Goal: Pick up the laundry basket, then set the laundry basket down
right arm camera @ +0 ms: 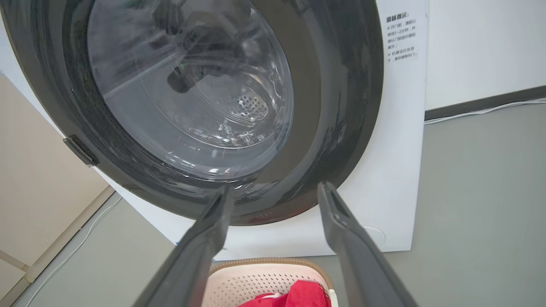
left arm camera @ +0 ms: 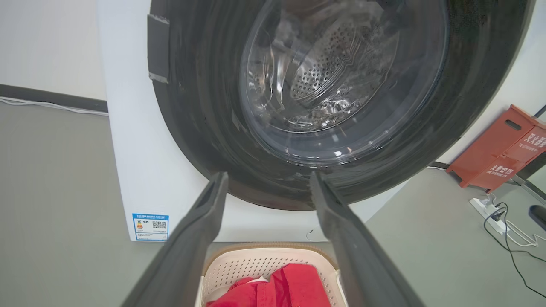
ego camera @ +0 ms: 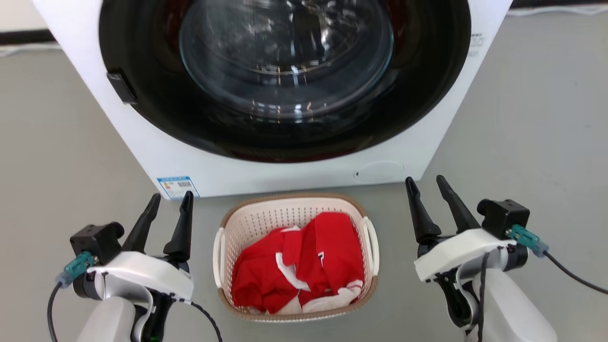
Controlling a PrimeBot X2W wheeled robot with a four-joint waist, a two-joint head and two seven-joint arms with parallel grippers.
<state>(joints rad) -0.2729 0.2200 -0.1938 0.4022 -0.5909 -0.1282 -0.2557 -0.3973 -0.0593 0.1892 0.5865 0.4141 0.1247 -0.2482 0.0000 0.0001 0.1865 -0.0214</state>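
1. Currently, the left gripper (ego camera: 173, 195) and the right gripper (ego camera: 424, 180) are raised above the grey floor (ego camera: 57, 142), fingers spread wide, holding nothing.
2. Between them, touching neither, the laundry basket (ego camera: 266, 216) stands upright on the floor with red-and-white clothing (ego camera: 304, 256) inside.
3. Just beyond the basket stands the white washing machine (ego camera: 285, 173), its round glass door (ego camera: 285, 52) facing the grippers.

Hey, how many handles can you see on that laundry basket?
2. The left handle is on the laundry basket's left side, the right handle on its right side. Both white loops show fully, and none looks hidden.
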